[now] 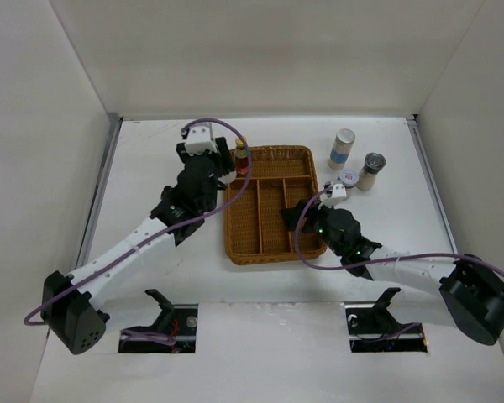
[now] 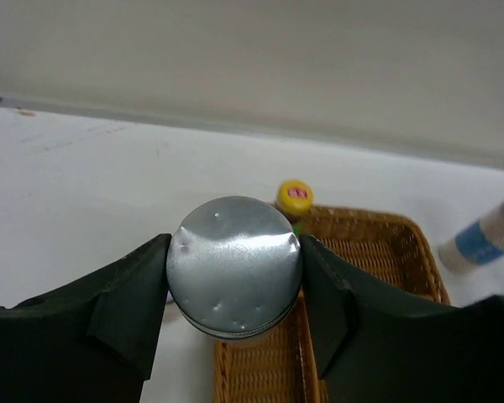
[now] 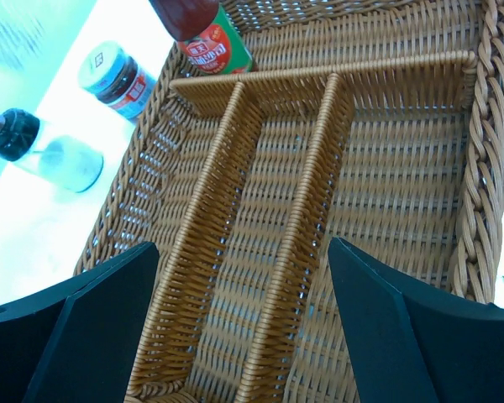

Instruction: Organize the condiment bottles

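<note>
In the left wrist view my left gripper (image 2: 233, 277) is shut on a silver-lidded jar (image 2: 233, 265), one finger pressed to each side of the lid. The jar hangs by the left rim of the wicker tray (image 2: 378, 243). Just beyond stands the dark sauce bottle (image 2: 295, 196) with its yellow cap, in the tray's far-left corner (image 1: 242, 158). My right gripper (image 3: 244, 327) is open over the tray's long compartments, nothing between its fingers. Right of the tray stand a blue-labelled white cylinder (image 1: 343, 148), a dark-lidded bottle (image 1: 371, 171) and a purple-topped jar (image 1: 349, 178).
Left of the tray, in the right wrist view, are a small jar (image 3: 116, 77) and a black-capped clear bottle (image 3: 42, 147); my left arm (image 1: 185, 197) hides them from above. White walls enclose the table on three sides. The tray (image 1: 269, 206) has one cross compartment and three long ones.
</note>
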Controlling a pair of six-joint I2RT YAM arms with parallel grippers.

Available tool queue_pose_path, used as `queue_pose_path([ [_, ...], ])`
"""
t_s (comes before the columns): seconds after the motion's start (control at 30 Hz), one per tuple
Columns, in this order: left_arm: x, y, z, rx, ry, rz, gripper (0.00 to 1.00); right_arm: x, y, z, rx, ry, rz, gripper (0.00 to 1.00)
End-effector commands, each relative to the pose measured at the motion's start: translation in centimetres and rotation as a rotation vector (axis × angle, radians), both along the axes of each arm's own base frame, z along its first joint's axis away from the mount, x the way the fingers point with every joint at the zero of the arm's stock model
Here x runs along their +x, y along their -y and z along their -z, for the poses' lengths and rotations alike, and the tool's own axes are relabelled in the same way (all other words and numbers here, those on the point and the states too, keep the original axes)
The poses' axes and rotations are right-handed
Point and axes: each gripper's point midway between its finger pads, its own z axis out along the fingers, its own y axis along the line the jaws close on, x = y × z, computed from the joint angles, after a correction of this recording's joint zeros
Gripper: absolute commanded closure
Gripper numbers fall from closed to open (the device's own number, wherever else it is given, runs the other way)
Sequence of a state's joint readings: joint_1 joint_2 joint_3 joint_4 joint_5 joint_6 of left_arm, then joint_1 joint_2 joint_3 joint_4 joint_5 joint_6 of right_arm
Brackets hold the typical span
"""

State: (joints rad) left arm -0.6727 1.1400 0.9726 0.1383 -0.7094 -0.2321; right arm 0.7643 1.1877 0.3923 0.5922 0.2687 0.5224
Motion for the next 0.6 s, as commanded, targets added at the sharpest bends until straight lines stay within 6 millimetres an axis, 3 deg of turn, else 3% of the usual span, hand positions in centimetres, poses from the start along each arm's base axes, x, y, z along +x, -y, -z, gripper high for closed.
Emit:
queue_pose_path([
  [0.0, -0.3, 2.9, 0.0, -0.039, 0.015, 0.054, 0.7, 0.5, -0.1, -1.3, 0.055, 0.035, 0.011, 0.11],
  [0.13, 0.3, 6.9, 2.1, -0.019, -0.013, 0.124, 0.7, 0.5, 0.2, -1.5, 0.05, 0.039, 0.015, 0.12],
  [0.23, 1.1, 8.4, 4.1, 0.008, -0.049, 0.148, 0.7, 0.8, 0.9, -1.5, 0.057, 0.04, 0.039, 0.11],
  [0.57, 2.7, 9.5, 10.4, 0.025, -0.125, 0.149, 0.66, 0.8, 0.7, -1.8, 0.052, 0.045, 0.031, 0.11],
])
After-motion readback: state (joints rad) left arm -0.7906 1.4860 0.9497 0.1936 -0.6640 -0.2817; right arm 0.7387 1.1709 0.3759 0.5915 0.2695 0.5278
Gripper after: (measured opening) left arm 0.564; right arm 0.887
